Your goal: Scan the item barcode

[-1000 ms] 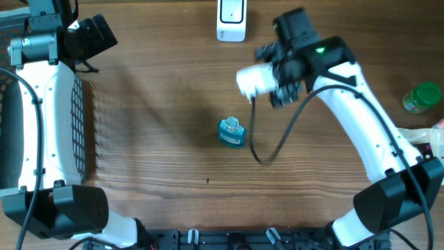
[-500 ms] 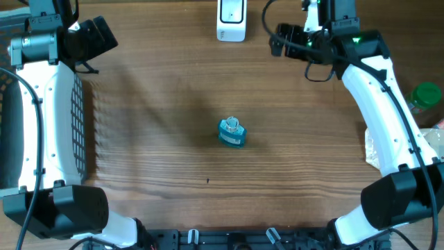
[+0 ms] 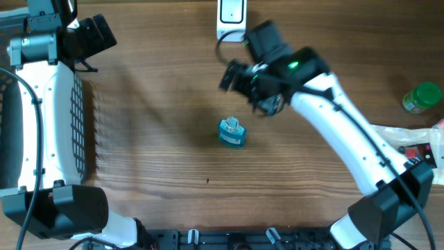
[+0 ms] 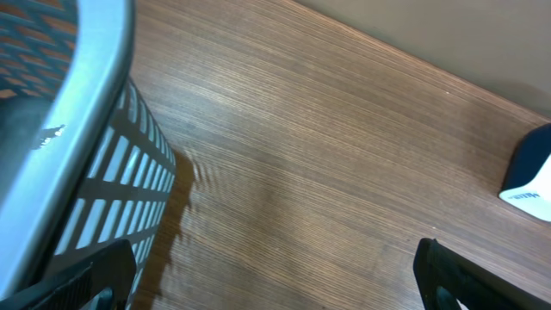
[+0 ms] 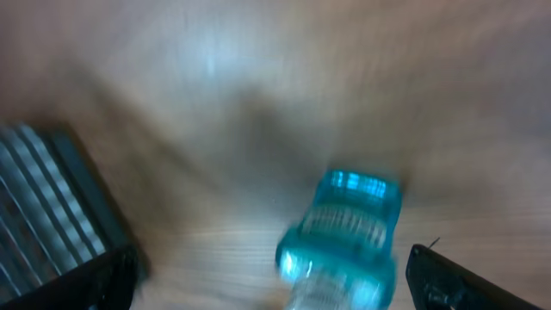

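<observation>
Brown wood-grain tabletop (image 4: 301, 172) fills most of view; grey-rimmed slotted plastic basket (image 4: 77, 129) at left edge, shadow on wood beside it; white boxy plastic device with dark top (image 4: 529, 176) cut off at right edge; left gripper (image 4: 274, 280) low in frame, black fingertips (image 4: 86, 280) in bottom corners, spread wide over wood.

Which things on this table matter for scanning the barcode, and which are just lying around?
For the job: blue bottle, white scanner, right gripper.
Lying about: green jar, plastic packet, plastic basket.
</observation>
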